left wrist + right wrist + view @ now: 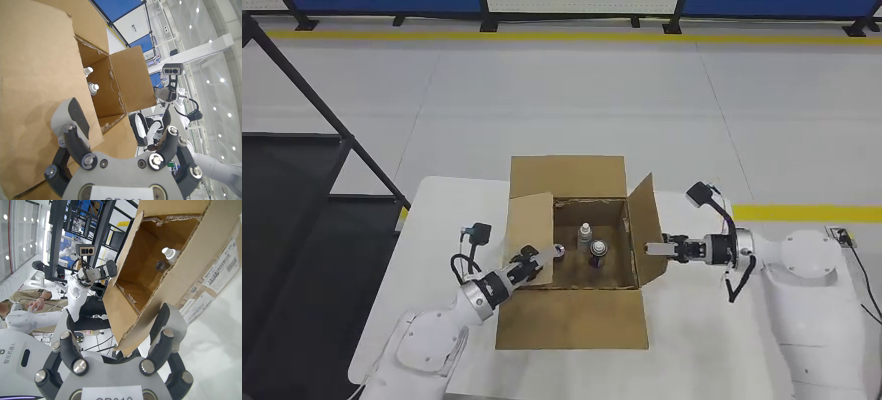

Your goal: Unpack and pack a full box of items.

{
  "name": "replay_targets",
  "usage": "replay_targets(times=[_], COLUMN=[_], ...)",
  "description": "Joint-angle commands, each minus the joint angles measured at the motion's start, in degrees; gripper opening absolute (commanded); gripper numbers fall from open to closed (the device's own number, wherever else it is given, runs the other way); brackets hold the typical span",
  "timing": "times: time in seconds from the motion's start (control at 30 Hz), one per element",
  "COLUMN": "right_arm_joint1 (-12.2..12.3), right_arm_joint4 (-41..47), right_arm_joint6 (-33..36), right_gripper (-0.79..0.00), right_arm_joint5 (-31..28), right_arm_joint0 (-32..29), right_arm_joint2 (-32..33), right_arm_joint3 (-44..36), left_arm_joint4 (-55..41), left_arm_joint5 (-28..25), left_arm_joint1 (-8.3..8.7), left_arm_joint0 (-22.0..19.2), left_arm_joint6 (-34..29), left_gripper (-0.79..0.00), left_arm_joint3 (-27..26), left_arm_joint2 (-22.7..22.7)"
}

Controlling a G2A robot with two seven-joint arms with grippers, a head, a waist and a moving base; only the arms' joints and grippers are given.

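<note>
Right gripper [117,321] wide astride right flap [151,306]; left gripper [121,113] wide at left flap [47,75]. My worry: uneven pull drags box [568,176], toppling bottles [585,237].

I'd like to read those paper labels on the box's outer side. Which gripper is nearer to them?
Right. The right gripper straddles the flap beside the labels; the left gripper is across the box, at the opposite flap.
</note>
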Motion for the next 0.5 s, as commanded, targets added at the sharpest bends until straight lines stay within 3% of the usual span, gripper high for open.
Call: replay_targets(times=[0.0, 0.2, 0.47], right_arm_joint1=[-0.2, -0.6, -0.9], right_arm_joint4=[-0.1, -2.4, -13.8], right_arm_joint6=[-2.6, -11.6, -24.1], right_gripper=[0.000, 0.000, 0.000], right_arm_joint5=[-0.5, -3.1, -3.0], right_arm_joint0=[-0.2, -2.5, -5.0], right_arm_joint2=[-2.3, -6.8, -13.2], right_arm_joint3=[-0.1, -2.1, -5.2], left_arm_joint4=[-0.2, -1.1, -2.2], left_arm_joint5=[0.2, 1.8, 2.7], left_arm_joint1=[-0.05, -0.26, -0.35], left_arm_joint0=[-0.2, -0.9, -1.5], left_arm_joint6=[0.3, 1.9, 2.5], left_gripper=[0.000, 0.000, 0.000], left_arm_joint3=[0.5, 1.9, 2.7], left_arm_joint2=[0.3, 1.1, 1.5])
